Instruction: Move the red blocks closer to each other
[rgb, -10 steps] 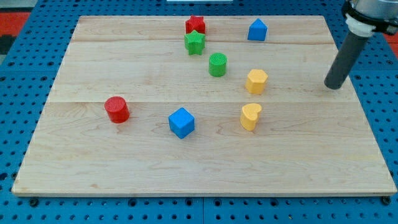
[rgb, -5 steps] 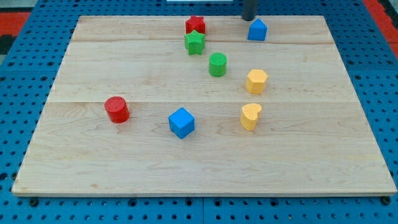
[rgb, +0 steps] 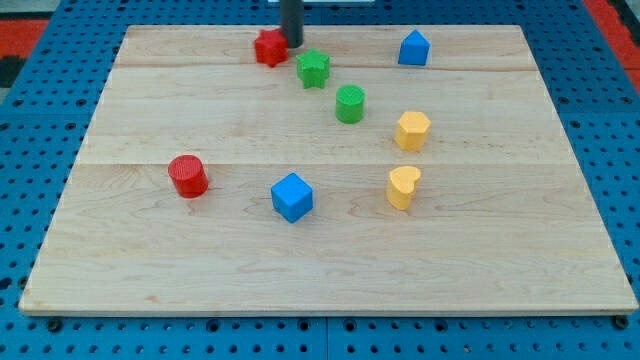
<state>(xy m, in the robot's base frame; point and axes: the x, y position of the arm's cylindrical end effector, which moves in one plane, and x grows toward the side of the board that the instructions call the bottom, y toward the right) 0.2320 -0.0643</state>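
A red star-shaped block (rgb: 269, 47) lies near the board's top edge, left of centre. My tip (rgb: 291, 43) stands right against its right side, touching or nearly touching it. A red cylinder (rgb: 187, 175) stands at the view's left, well below and left of the red star. The rod comes down from the view's top.
A green star (rgb: 313, 68) lies just below-right of my tip, a green cylinder (rgb: 350, 104) beyond it. A blue block (rgb: 413, 47) is at the top right, a blue cube (rgb: 292, 196) at centre. Two yellow blocks (rgb: 412, 130) (rgb: 403, 186) stand at the right. The wooden board (rgb: 330, 270) bears them all.
My tip swept from the board's right side along the top to the left. The red star slid left, away from the green star.
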